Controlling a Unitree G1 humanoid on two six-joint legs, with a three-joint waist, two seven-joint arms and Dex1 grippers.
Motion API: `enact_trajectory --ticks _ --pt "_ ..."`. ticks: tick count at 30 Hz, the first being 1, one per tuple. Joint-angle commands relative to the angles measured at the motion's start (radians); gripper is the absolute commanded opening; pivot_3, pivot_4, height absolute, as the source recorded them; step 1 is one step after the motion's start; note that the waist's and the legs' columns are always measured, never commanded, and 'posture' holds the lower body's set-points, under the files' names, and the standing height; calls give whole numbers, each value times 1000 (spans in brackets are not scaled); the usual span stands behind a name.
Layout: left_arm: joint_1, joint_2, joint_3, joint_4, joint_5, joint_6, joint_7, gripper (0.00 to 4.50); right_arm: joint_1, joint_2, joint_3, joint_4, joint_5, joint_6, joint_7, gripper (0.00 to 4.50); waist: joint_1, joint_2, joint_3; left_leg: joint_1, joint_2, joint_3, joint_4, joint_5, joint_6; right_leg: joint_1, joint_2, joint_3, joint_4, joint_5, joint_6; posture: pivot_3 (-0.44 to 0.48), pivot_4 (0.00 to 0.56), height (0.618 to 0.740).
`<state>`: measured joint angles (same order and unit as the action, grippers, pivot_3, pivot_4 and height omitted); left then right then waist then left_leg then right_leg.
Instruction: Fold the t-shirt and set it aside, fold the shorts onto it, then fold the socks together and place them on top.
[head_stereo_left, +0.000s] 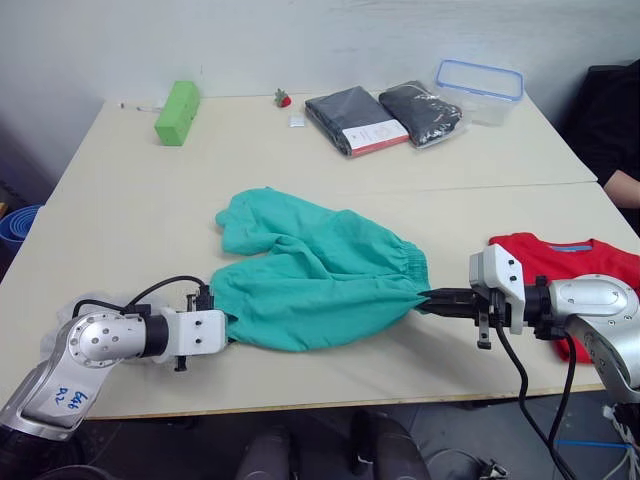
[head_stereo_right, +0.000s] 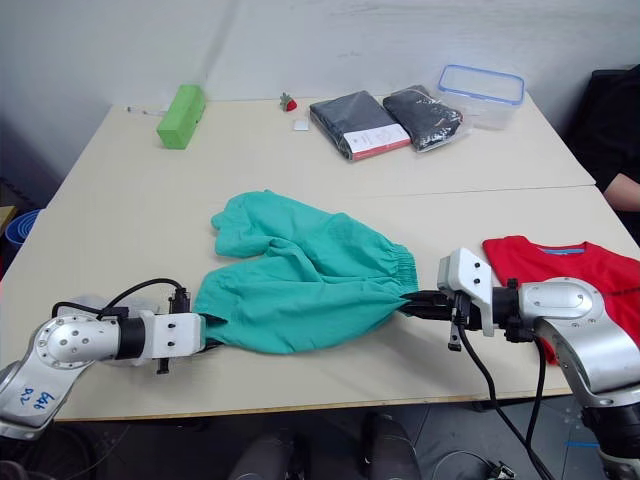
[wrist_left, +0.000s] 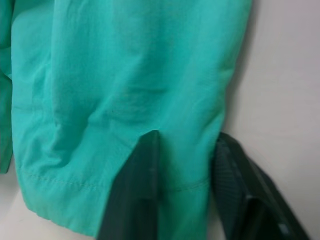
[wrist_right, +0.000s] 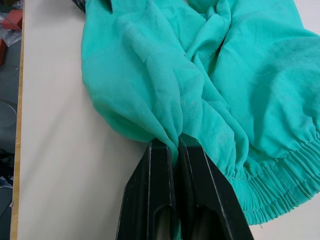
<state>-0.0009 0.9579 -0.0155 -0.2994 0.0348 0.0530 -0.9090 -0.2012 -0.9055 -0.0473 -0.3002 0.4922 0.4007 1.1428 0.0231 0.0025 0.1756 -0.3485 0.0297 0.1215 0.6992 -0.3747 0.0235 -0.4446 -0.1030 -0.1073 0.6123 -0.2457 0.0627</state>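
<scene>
Teal shorts (head_stereo_left: 315, 270) lie near the table's (head_stereo_left: 130, 215) front edge, stretched between our grippers. Our left gripper (wrist_left: 182, 165) is closing its fingers around a leg hem; our right gripper (wrist_right: 176, 150) pinches the waistband corner. Beside our right arm lies the red t-shirt (head_stereo_left: 560, 262). Farther back sit packaged dark garments (head_stereo_left: 385, 115).

the shorts (head_stereo_left: 320, 270) were soft matt teal cloth, creased, with a gathered elastic band. the t-shirt (head_stereo_left: 560, 262) near the table's right edge was matt red cotton. the table (head_stereo_left: 130, 215) had a smooth, pale, matt top. at its far edge, folded dark garments (head_stereo_left: 385, 115) lay in glossy clear plastic beside a clear plastic box (head_stereo_left: 480, 88).
</scene>
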Motion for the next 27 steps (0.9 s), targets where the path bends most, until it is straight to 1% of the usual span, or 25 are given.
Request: enact_trajectory --ticks 1,2,8,11,14,17,19,20,21,23,25,26,27 --pt "-3 11 -1 56 30 20 1 166 -7 5 -19 -28 10 -7 0 0 0 0 0 0 0 0 0 0 0 0 0 0 0 0 0 0 150 740" --pt "-5 15 3 56 18 25 -9 54 -8 5 -18 -27 8 -11 1 0 0 0 0 0 0 0 0 0 0 0 0 0 0 0 0 0 150 740" --pt "28 76 66 -5 -119 117 -136 54 -14 -7 -11 -21 3 -26 28 0 -10 0 0 -1 2 0 0 -1 -1 -1 2 0 0 -1 -1 0 150 740" --pt "112 143 117 -77 -209 194 -236 54 11 -20 0 -50 12 -21 65 0 -24 0 0 -2 3 0 0 -1 -2 -1 3 -1 -1 -2 -3 0 150 740" --pt "207 184 181 -150 -306 274 -309 54 53 -19 6 -103 43 11 85 0 -27 -1 0 -3 4 0 -1 -2 -3 -2 5 -2 -1 -2 -3 0 150 740" --pt "291 215 234 -194 -361 316 -375 54 104 -25 24 -151 61 45 103 0 -26 -2 1 -3 4 0 0 -2 -3 -2 5 -2 -4 -2 -3 0 150 740" --pt "315 229 248 -206 -393 351 -404 54 129 -32 37 -167 63 54 118 0 -23 -3 2 -3 4 0 0 -2 -3 -2 5 -1 -4 -2 -4 0 150 740" --pt "313 233 244 -204 -391 342 -414 54 133 -34 45 -167 57 56 120 0 -21 -3 2 -2 3 -1 0 -2 -3 -1 4 -2 -3 -3 -4 0 150 740" --pt "287 229 224 -184 -376 328 -405 54 124 -26 62 -151 33 42 113 0 -20 -3 2 -3 3 -1 0 -2 -3 -1 4 -2 -3 -3 -4 0 150 740" --pt "186 208 148 -108 -332 291 -387 54 70 10 106 -86 -40 11 71 0 -20 -3 2 -2 2 -1 0 -2 -3 -1 4 -2 -3 -3 -4 0 150 740" --pt "-75 115 5 74 -194 231 -305 54 -60 86 151 50 -149 -44 -26 0 -19 -3 1 0 1 -1 0 -2 -3 1 5 -2 -2 -2 -4 0 150 740" --pt "-219 49 -47 186 -121 192 -237 54 -128 126 160 121 -197 -79 -77 0 -16 -3 2 0 0 0 0 -1 -3 0 7 -2 0 -2 -4 0 150 740" --pt "-405 -28 -89 335 -34 110 -133 54 -214 169 154 199 -249 -124 -151 0 -10 -3 2 0 -1 0 0 0 -2 1 7 -2 0 -2 -4 0 150 740"
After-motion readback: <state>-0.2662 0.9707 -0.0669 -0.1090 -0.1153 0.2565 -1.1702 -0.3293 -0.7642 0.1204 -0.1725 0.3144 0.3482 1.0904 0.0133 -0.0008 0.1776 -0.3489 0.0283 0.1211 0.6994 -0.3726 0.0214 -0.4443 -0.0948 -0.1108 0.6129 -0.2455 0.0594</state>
